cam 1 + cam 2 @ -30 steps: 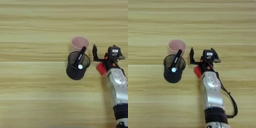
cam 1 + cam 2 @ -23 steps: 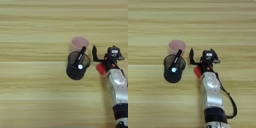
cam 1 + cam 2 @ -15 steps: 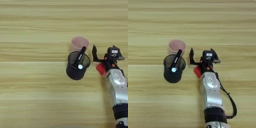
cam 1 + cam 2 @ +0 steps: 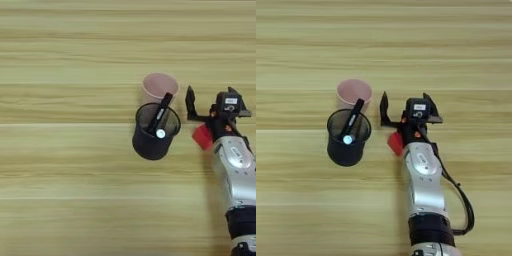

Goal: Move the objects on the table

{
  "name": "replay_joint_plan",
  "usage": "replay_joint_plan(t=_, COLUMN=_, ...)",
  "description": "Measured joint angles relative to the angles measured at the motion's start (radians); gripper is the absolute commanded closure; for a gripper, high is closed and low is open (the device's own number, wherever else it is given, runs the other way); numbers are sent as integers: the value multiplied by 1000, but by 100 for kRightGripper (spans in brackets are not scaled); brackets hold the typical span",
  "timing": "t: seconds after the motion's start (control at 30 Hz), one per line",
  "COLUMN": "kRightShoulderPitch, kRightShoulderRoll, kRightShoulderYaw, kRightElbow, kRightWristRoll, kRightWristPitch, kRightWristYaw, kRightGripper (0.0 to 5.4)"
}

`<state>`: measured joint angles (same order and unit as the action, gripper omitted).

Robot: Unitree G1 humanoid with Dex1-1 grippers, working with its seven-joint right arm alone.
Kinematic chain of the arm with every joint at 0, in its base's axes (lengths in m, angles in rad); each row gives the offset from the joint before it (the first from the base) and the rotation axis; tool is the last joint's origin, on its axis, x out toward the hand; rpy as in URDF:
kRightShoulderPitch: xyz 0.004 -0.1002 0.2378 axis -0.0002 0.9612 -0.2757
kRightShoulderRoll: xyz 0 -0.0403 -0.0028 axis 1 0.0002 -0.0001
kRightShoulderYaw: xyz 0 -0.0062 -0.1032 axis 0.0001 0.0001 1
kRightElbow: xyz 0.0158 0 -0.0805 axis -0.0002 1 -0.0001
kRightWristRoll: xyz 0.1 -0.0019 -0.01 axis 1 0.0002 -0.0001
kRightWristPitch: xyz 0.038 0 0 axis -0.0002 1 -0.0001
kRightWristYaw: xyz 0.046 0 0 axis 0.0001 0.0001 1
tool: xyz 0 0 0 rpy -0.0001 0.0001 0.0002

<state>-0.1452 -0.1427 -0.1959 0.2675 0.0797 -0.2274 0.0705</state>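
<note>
**A:** Objects first, biggest down: light wood-grain table (image 4: 301, 200), then the black mesh cylindrical pen cup (image 4: 347, 137) with its black white-tipped marker (image 4: 351, 124) leaning up and away, the pale pink plastic cup (image 4: 354, 93) touching the pen cup's far side.

**B:** And the small red cube (image 4: 203, 136)?

**A:** Right of the pen cup, near it, tucked under the wrist. The right gripper (image 4: 406, 107) sits just beyond the cube, black fingers spread wide, holding nothing.

**B:** So the cube lies just behind those fingertips, towards the robot.
</note>
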Motion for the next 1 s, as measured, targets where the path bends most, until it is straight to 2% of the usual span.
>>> replay_joint_plan(t=0.6, kRightShoulderPitch=163, kRightShoulderRoll=8, kRightShoulderYaw=11, kRightElbow=-208, kRightWristRoll=47, kRightWristPitch=30, kRightWristYaw=50, kRightGripper=5)
replay_joint_plan(t=1.0, kRightShoulderPitch=227, kRightShoulderRoll=25, kRightShoulderYaw=39, kRightElbow=-234, kRightWristRoll=47, kRightWristPitch=45, kRightWristYaw=70, kRightGripper=5)
